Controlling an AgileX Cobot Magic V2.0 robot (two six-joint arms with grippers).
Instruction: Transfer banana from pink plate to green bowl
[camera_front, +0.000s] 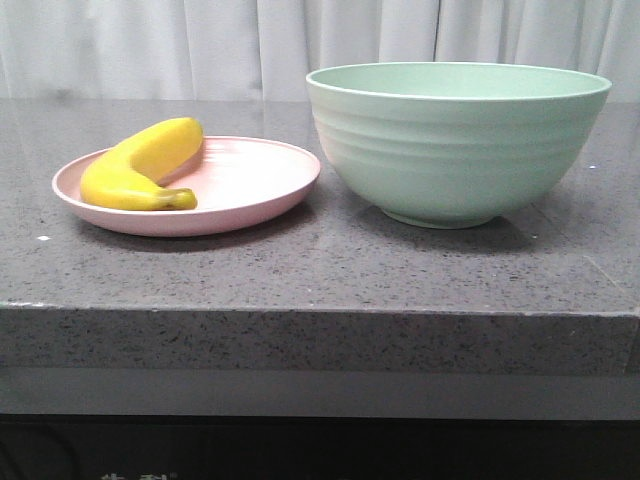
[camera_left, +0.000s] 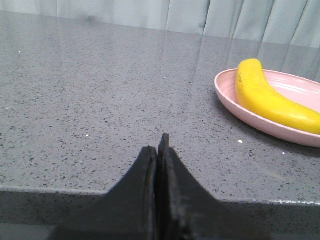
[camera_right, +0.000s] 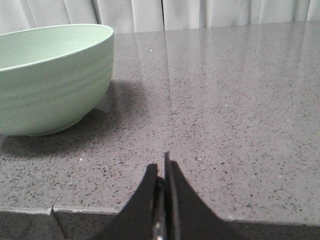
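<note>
The yellow banana (camera_front: 140, 166) lies on the pink plate (camera_front: 250, 185) at the left of the grey stone table. The green bowl (camera_front: 455, 140) stands upright to the plate's right, close beside it. In the left wrist view my left gripper (camera_left: 159, 147) is shut and empty at the table's front edge, with the banana (camera_left: 270, 100) and the plate (camera_left: 295, 90) ahead and apart from it. In the right wrist view my right gripper (camera_right: 162, 165) is shut and empty at the front edge, well apart from the bowl (camera_right: 50, 75). Neither gripper shows in the front view.
The table's front edge (camera_front: 320, 312) drops off below the plate and bowl. A pale curtain (camera_front: 300, 40) hangs behind the table.
</note>
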